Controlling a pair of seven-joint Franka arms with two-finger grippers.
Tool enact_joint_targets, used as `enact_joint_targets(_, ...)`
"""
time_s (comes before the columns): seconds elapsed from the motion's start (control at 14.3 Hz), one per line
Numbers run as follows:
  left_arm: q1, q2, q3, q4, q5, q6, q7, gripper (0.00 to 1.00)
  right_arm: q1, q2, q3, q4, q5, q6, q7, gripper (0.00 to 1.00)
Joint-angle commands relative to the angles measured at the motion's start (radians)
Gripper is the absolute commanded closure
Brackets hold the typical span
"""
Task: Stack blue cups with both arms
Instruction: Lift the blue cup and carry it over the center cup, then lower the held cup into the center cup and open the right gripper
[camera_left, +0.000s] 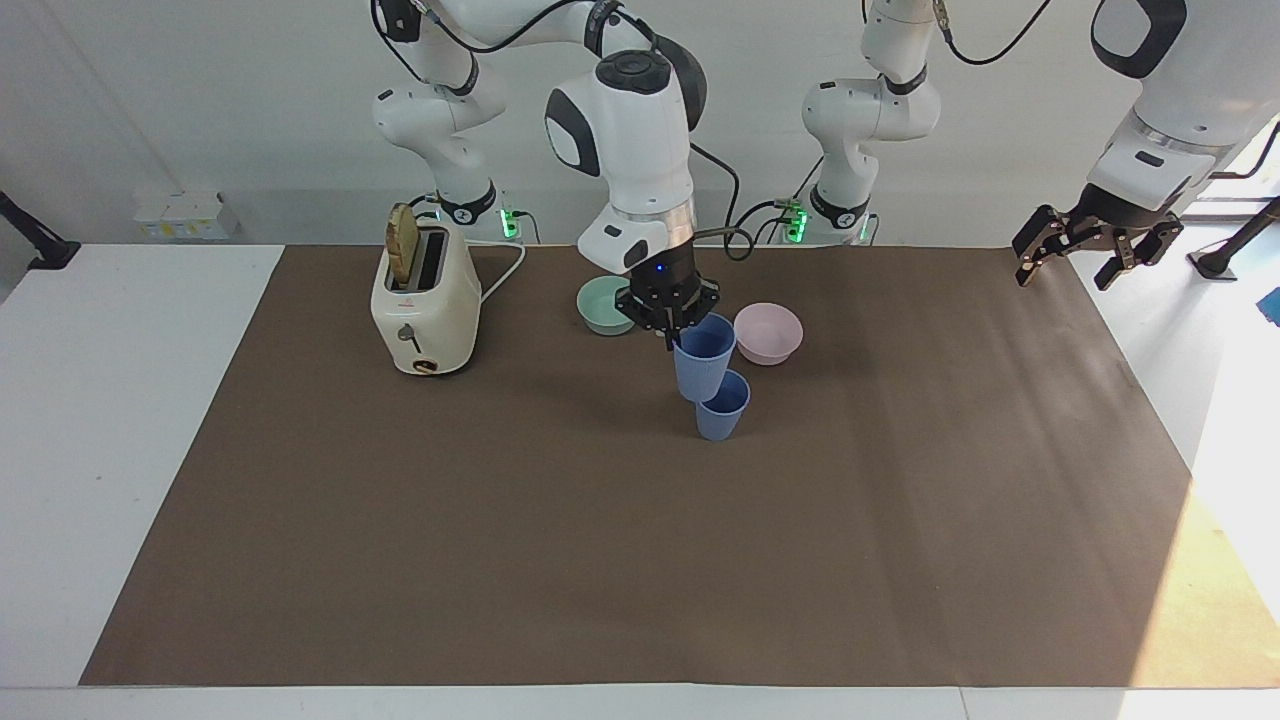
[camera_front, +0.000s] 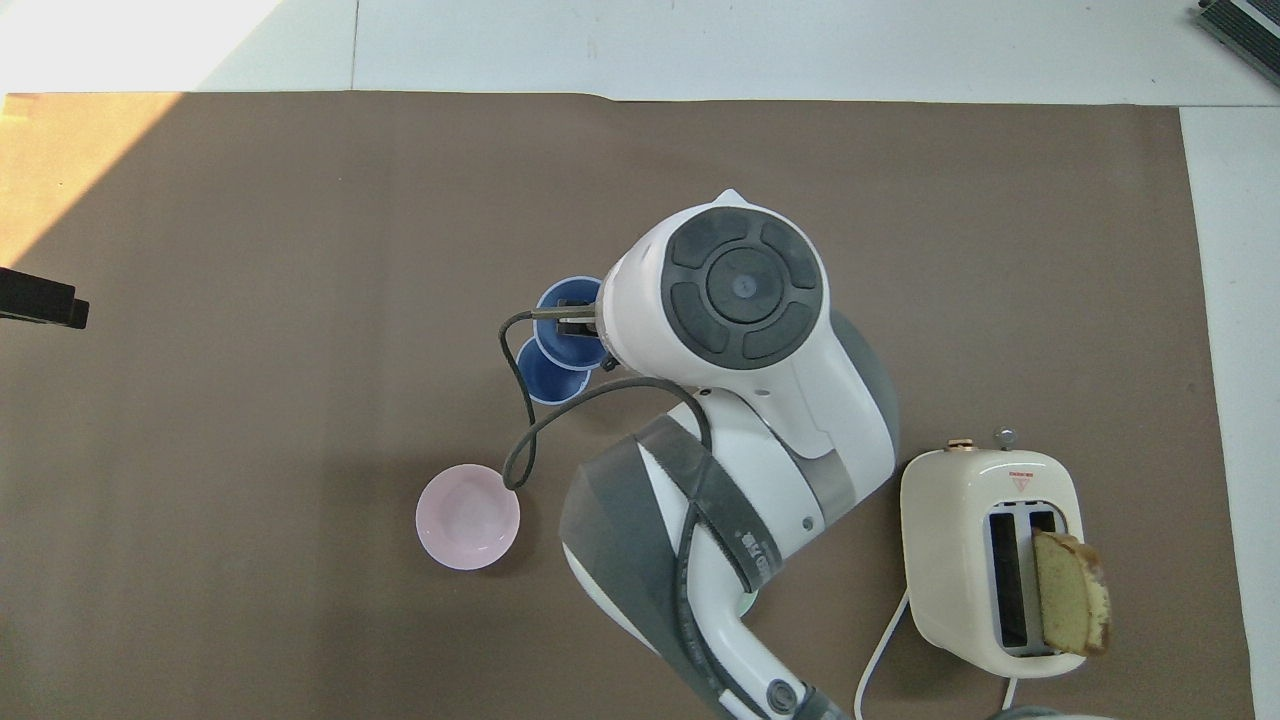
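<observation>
The standing blue cup (camera_left: 722, 406) is hemmed in on the robots' side — the pink bowl (camera_left: 768, 333) sits near it, the teal-green bowl (camera_left: 603, 304) toward the right arm's end. The held blue cup (camera_left: 703, 357) overhangs its rim. Open mat (camera_left: 640, 560) is found farther from the robots — unobstructed.

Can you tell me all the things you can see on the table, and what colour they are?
Held cup: one, blue, in the air over the standing cup.
Standing cup: one, blue, on the mat, farther from the robots than the pink bowl.
Pink bowl: one, pink, beside the green bowl.
Green bowl: one, green, near the robots.
Toaster: one, cream, toward the right arm's end.
Bread: one slice, tan, in the toaster.
Mat: one, brown.
Right gripper: black, holding the raised cup.
Left gripper: black, waiting, open.
</observation>
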Motion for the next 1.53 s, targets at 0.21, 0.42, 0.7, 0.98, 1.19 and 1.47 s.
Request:
enact_joint_targets(0.21, 0.004, -0.011, -0.003, 0.001, -0.003, -0.021, 0.013, 0.00, 0.038, 0.059, 0.000, 0.036, 0.011, -0.004, 0.030, 1.00)
enact_joint_targets(0.42, 0.004, -0.011, -0.003, 0.001, -0.003, -0.021, 0.013, 0.00, 0.038, 0.060, 0.000, 0.033, 0.014, -0.002, 0.030, 1.00)
enact_joint_targets(0.7, 0.004, -0.011, -0.003, 0.001, -0.003, -0.021, 0.013, 0.00, 0.038, 0.068, 0.000, 0.026, 0.011, 0.004, 0.030, 1.00)
enact_joint_targets(0.98, 0.004, -0.011, -0.003, 0.001, -0.003, -0.021, 0.013, 0.00, 0.045, 0.089, 0.000, 0.027, 0.008, 0.005, 0.031, 1.00)
enact_joint_targets(1.19, 0.004, -0.011, -0.003, 0.001, -0.003, -0.021, 0.013, 0.00, 0.058, 0.106, 0.001, 0.017, 0.011, 0.044, 0.031, 1.00)
enact_joint_targets(1.47, 0.004, -0.011, -0.003, 0.001, -0.003, -0.021, 0.012, 0.00, 0.054, 0.106, 0.000, 0.009, 0.006, 0.048, 0.030, 0.00)
